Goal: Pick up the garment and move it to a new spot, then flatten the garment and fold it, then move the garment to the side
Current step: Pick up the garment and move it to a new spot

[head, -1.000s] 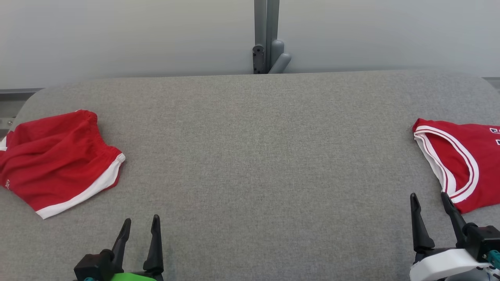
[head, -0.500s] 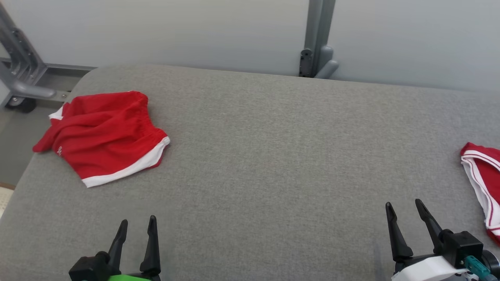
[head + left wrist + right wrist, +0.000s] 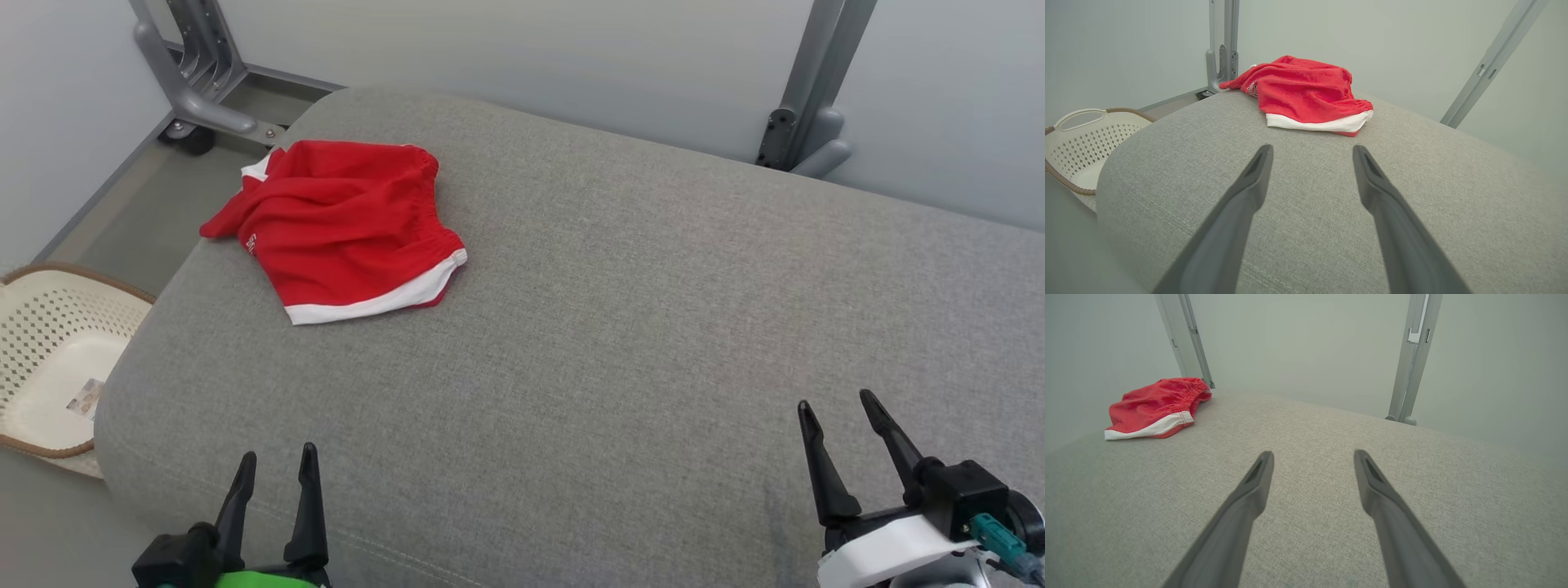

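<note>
Crumpled red shorts (image 3: 343,229) lie at far-left corner of grey padded counter (image 3: 612,327), white hem toward robot; small white print on them, maybe lettering. L tool (image 3: 277,452) & R tool (image 3: 835,400) both spread, empty, at near side, well apart from shorts. Basket (image 3: 49,327) on floor, left.

A bare lab-style test bay: plain pale panels (image 3: 571,65) on grey metal posts (image 3: 816,73), a cloth-covered counter (image 3: 620,343), and a laundry basket (image 3: 41,318) near left.
</note>
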Motion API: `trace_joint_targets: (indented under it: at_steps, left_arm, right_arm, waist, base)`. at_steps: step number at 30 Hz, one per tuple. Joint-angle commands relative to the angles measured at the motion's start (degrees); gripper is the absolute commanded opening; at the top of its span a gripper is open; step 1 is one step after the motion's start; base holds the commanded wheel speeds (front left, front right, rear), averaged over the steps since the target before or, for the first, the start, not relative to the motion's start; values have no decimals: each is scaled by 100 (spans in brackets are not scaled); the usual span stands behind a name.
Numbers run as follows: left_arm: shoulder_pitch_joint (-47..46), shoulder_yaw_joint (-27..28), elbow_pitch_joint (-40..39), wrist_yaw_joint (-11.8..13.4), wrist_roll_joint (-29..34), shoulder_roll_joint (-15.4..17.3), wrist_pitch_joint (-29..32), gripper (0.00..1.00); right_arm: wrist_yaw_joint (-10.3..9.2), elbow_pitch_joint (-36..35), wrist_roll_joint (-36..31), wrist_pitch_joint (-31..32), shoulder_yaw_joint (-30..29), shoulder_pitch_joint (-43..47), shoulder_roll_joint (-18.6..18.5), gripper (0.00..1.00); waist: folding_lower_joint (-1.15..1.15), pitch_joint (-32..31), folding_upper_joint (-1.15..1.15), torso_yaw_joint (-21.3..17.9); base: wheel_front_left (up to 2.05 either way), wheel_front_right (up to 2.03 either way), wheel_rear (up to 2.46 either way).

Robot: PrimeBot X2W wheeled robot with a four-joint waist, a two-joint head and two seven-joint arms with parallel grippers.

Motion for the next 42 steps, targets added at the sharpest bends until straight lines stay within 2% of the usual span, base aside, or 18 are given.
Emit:
trace_joint_targets:
  at_steps: [1,6,11,14,22,26,28,35,36,38,40,42]
  left_arm:
    - [-162,-14,15,-6,36,8,0,100]
    - [-781,90,170,-13,12,9,0,100]
    - [-1914,112,1022,-17,-248,1,0,100]
    - [-2750,-178,1684,-17,-523,264,299,100]
    - [-4820,-644,2339,-18,-1603,1126,1206,100]
    - [-5421,-723,2858,-18,-2208,1328,1517,100]
    - [-5607,-734,3249,-17,-2308,1474,1587,100]
    - [-5754,-904,4286,-18,-2756,1506,1760,100]
    - [-5711,-933,4409,-18,-2834,1470,1813,56]
    - [-5602,-1098,4532,-27,-2992,1346,2080,0]
    - [-5452,-1324,4516,-30,-3155,1228,2424,0]
    - [-5364,-1339,4413,-41,-3395,1275,2452,0]
  right_arm:
    - [-6,-29,7,-16,-20,-58,-83,100]
    - [-6,-148,-60,-15,-18,-278,-374,100]
    - [-7,-319,-78,-16,-21,-631,-801,100]
    - [-7,-429,-56,-16,-73,-776,-1070,100]
    - [-7,-711,-62,-16,-2,-1306,-1623,100]
    - [-6,-825,-52,-15,166,-1515,-1699,100]
    - [-7,-811,-32,0,233,-1557,-1704,100]
    - [-15,-695,-5,46,112,-1374,-1667,100]
    - [-15,-680,-4,47,90,-1331,-1658,100]
    - [-15,-632,1,47,71,-1245,-1618,100]
    - [-15,-597,21,48,64,-1173,-1554,100]
    - [-14,-572,40,47,97,-1157,-1490,100]
  waist:
    - [0,208,29,41]
    - [0,827,29,-110]
    - [0,1735,29,-279]
    - [0,2250,29,-333]
    - [0,3479,29,-436]
    - [0,3814,29,-582]
    - [0,3898,29,-680]
    - [0,3904,29,-978]
    - [0,3871,29,-997]
    - [0,3791,29,-1013]
    - [0,3690,29,-1010]
    - [0,3569,29,-998]
  base:
    - [0,0,0]
    - [0,0,0]
    - [0,0,0]
    - [0,0,0]
    - [0,0,0]
    - [0,0,0]
    - [0,0,0]
    - [0,0,0]
    - [0,0,0]
    - [0,0,0]
    - [0,0,0]
    - [0,0,0]
